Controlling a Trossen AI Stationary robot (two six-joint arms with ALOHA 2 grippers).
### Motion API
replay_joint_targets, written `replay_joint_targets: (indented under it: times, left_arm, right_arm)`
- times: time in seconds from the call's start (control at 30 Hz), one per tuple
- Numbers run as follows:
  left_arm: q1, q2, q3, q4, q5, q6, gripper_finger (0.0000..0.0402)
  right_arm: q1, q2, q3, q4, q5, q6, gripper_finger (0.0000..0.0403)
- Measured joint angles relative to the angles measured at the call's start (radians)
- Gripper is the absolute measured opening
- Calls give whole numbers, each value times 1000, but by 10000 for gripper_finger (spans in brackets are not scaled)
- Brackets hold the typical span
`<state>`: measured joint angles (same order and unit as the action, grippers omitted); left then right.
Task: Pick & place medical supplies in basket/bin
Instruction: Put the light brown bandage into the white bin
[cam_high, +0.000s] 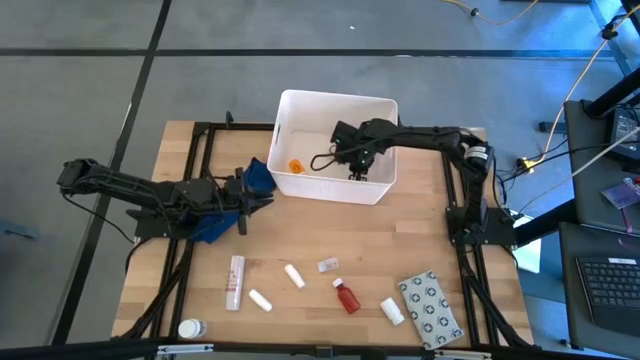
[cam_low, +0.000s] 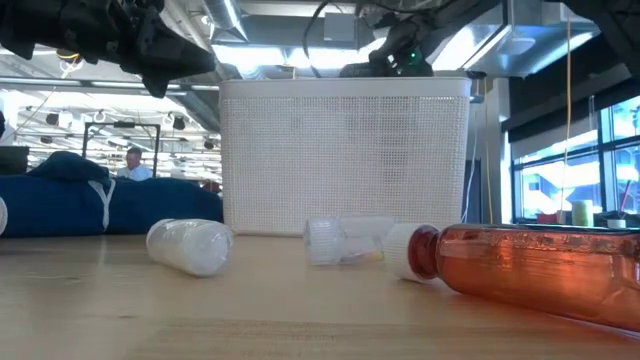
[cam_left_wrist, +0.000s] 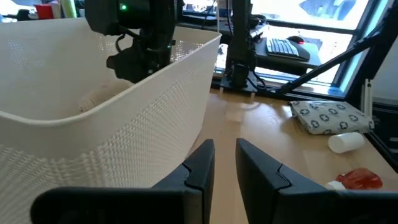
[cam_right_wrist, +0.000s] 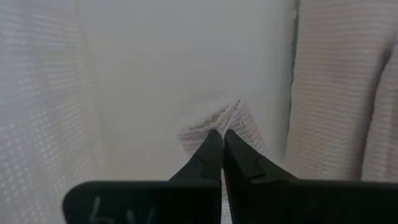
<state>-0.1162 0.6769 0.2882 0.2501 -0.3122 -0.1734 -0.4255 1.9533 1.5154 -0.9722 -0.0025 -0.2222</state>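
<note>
From above, the white bin (cam_high: 337, 146) stands at the far edge of the worktop (cam_high: 300, 240), about midway along it. The right end effector (cam_high: 358, 172) hangs inside the bin by its near wall. An orange item (cam_high: 295, 165) lies on the bin floor toward the left wall. The left end effector (cam_high: 262, 196) sits just beside the bin's left near corner, over a blue cloth (cam_high: 258, 178). Along the near edge lie the supplies: a tube (cam_high: 235, 281), two small white rolls (cam_high: 260, 299) (cam_high: 294, 276), a small packet (cam_high: 328, 265), a red bottle (cam_high: 347, 297), another white roll (cam_high: 392, 311), a grey ring-patterned packet (cam_high: 431, 309), and a white cap-like piece (cam_high: 190, 328) by the left near corner.

At worktop height, the bin (cam_low: 345, 155) fills the middle; a white roll (cam_low: 190, 246), a clear vial (cam_low: 345, 241) and the red bottle (cam_low: 520, 265) lie in front of it, the cloth (cam_low: 110, 205) to its left.

The left wrist view shows the left end effector (cam_left_wrist: 225, 163) with fingers slightly apart, nothing between them, close to the bin's outer wall (cam_left_wrist: 124, 143); the packet (cam_left_wrist: 329, 116) and red bottle (cam_left_wrist: 359, 179) lie well apart.

The right wrist view shows the right end effector (cam_right_wrist: 222, 149) with fingers together inside the bin (cam_right_wrist: 50, 93); a mesh-textured white piece (cam_right_wrist: 217, 121) sits at the tips, possibly pinched, though that is unclear.
</note>
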Motion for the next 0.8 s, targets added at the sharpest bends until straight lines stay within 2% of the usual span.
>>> replay_joint_targets:
  times: [0.23, 0.4, 0.6, 0.8]
  left_arm:
    - [0, 0, 0, -3, 0, 0, 59]
    - [0, 0, 0, -16, 0, -49, 59]
    - [0, 0, 4, -29, 0, -80, 72]
    - [-4, 9, 112, -228, 58, -140, 101]
  right_arm:
    - [0, 3, 0, -16, 4, 18, 25]
    - [-4, 3, 0, -65, 12, 29, 65]
    - [-5, 2, 16, -110, 144, 73, 123]
    - [3, -66, 120, -157, 153, 142, 138]
